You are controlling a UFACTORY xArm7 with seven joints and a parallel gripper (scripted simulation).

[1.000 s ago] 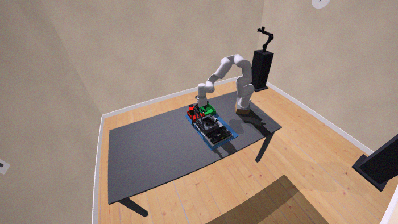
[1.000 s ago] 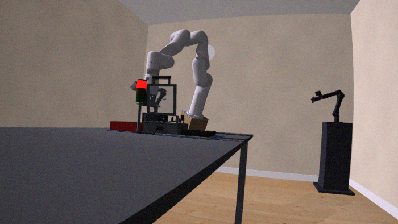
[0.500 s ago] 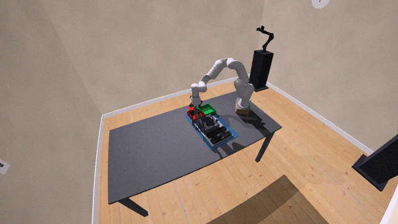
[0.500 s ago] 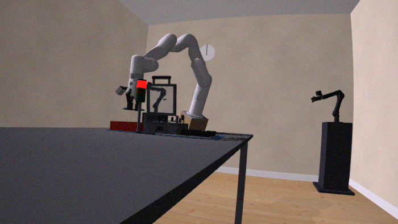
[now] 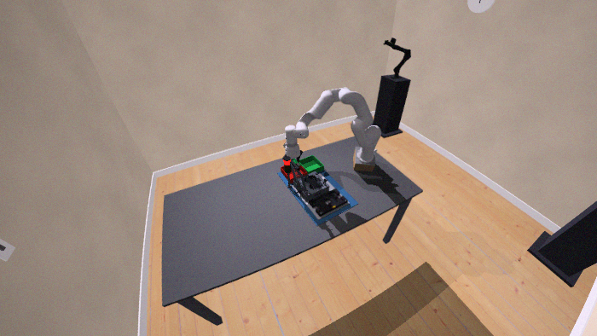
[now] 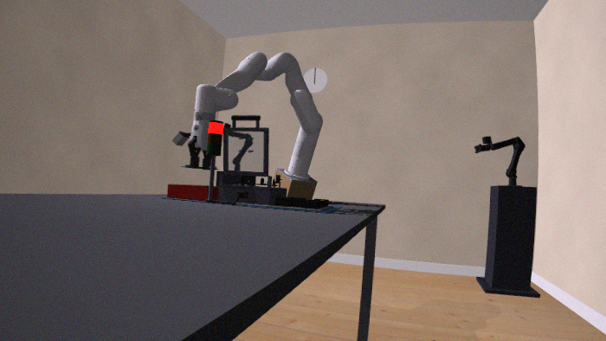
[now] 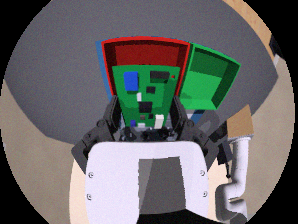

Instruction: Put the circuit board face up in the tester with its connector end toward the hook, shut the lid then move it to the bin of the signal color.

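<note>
1. The circuit board (image 7: 148,96) sits in the middle of the wrist view, green face toward the camera, its white connector end at the lower edge near my fingers.
2. My hand (image 7: 147,123) is closed on the board across its width, fingers standing fairly wide because the board fills the gap between them.
3. Behind the board in the wrist view lies the red bin (image 7: 143,52); the board hangs over it, above its floor, and overlaps its near wall in the frame.
4. The green bin (image 7: 212,76) stands just to the right of the red one, touching or nearly touching it; I cannot tell which.
5. In the exterior view the board shows as a thin dark edge under my hand (image 6: 196,162), above the red bin (image 6: 187,191) at middle left.
6. The signal tower (image 6: 215,138) glows red on top, just right of my hand.
7. The tester (image 6: 242,190) stands right of the tower with its lid (image 6: 246,149) raised upright.
8. In the top view a blue mat (image 5: 341,209) carries the set on the dark worktop (image 5: 222,230).
</note>
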